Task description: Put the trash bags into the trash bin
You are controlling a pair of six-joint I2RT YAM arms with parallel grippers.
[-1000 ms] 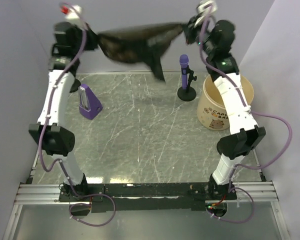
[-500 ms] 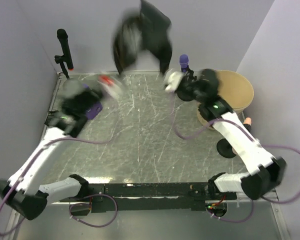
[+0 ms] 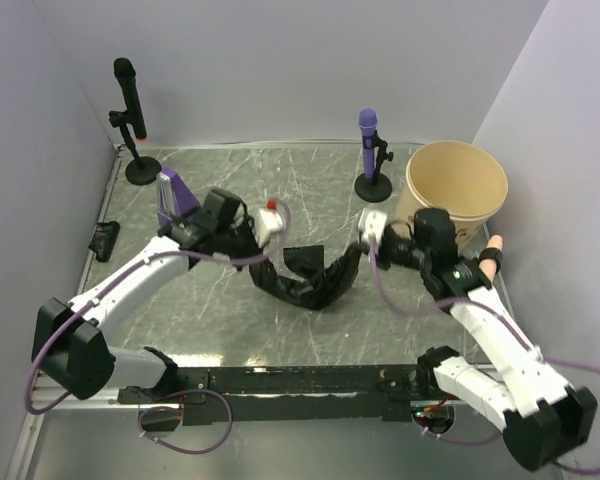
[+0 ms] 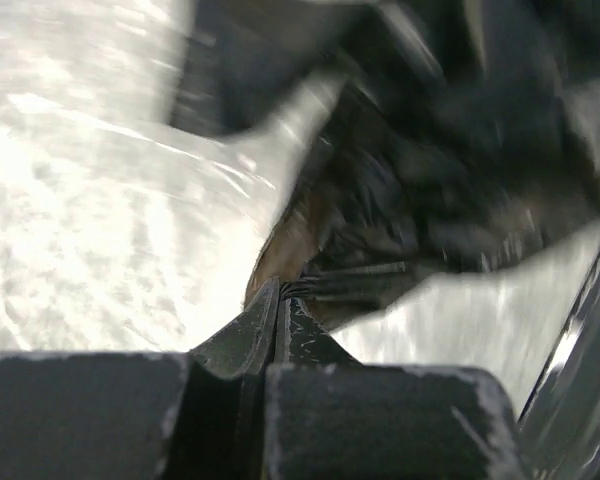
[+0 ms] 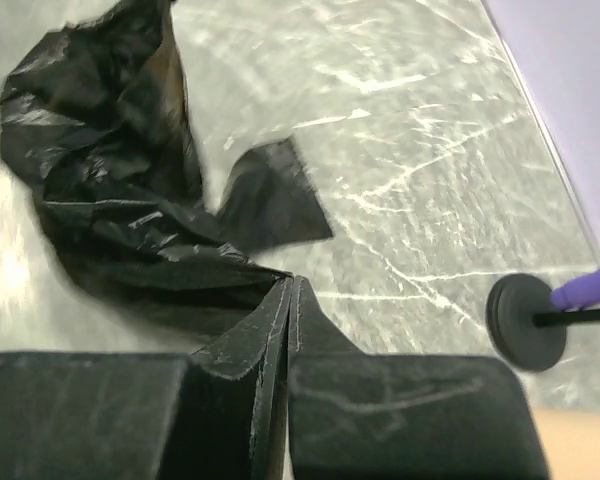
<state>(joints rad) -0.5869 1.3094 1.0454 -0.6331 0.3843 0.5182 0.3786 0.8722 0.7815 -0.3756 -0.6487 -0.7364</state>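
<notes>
item 1. left gripper [image 4: 277, 302]: jaws pressed together, with a fold of the trash bag [image 3: 308, 285] (thin, glossy, crinkled black plastic film) pinched at their tips. it sits low over the grey marbled table top [image 3: 280, 185]. its wrist view is blurred, with dark film bunched straight ahead of the fingers.

item 2. right gripper [image 5: 288, 292]: jaws closed and clamping the opposite end of the same bag. the film spreads ahead of the tips and to their left.

item 3. trash bag: strung between the two grippers. it sags in a curve whose middle hangs crumpled above the table, nearer the arm bases than either set of fingertips. one flat flap sticks out above the table just ahead of the right gripper. the bag is outside the bin.

item 4. trash bin [image 3: 460, 190] (round tapered tan bucket, pale inside): upright, just beyond the right gripper on its outer side, near it but apart.

item 5. purple microphone [image 3: 367, 128] on a round black stand base: upright, ahead of the right gripper and beside the bin.

item 6. purple pyramid-shaped object [image 3: 176, 200]: upright, close by the left wrist on its outer side.

item 7. black microphone [image 3: 128, 90] on a black stand: far ahead of the left gripper and to its left, in the table corner.

item 8. small black crumpled item [image 3: 103, 241]: at the table edge, well off to the left gripper's outer side. i cannot tell what it is made of.
</notes>
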